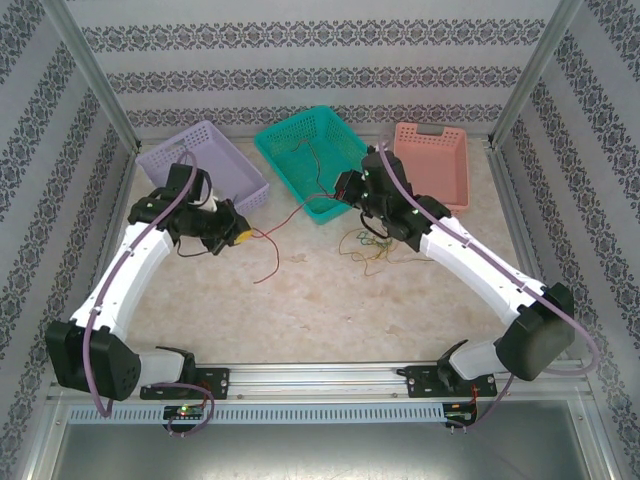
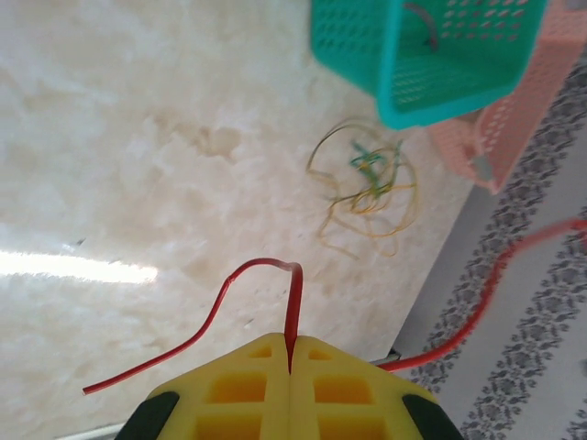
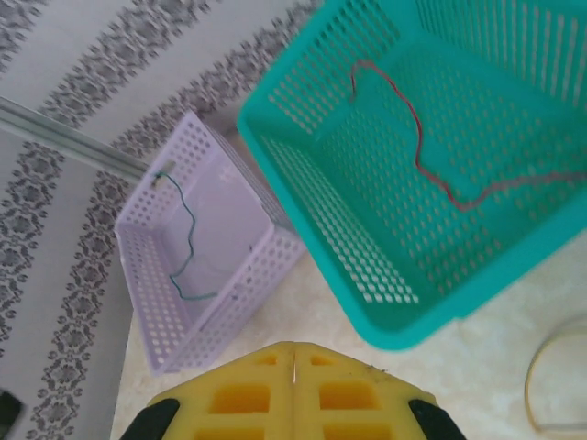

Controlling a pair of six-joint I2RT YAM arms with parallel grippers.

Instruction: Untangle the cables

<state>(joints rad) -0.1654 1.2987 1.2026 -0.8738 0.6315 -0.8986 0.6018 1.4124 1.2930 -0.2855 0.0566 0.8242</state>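
Your left claw (image 2: 290, 365) is clamped shut on a red cable (image 2: 294, 312) whose length runs right across the surface (image 1: 300, 320) toward the teal basket (image 1: 285, 172). The yellow-and-green tangle (image 1: 370, 245) lies loose just on the near side of your right claw (image 3: 293, 353), which is closed on nothing. That arm is much nearer. Beyond, a second red cable (image 3: 420, 160) lies in the teal basket and a dark green cable (image 3: 191, 229) in the purple basket (image 3: 248, 275).

The counter (image 1: 320, 300) is pale, marbled beige; three baskets stand in a row along its far edge: a lilac basket (image 1: 222, 150) at the left, a teal basket (image 1: 290, 150) in the middle, a pink basket (image 1: 435, 160) at the right; a tangle of yellow and green wires (image 1: 368, 245) lies in front of the teal basket; a red wire (image 1: 272, 262) trails across the middle, left of the tangle.
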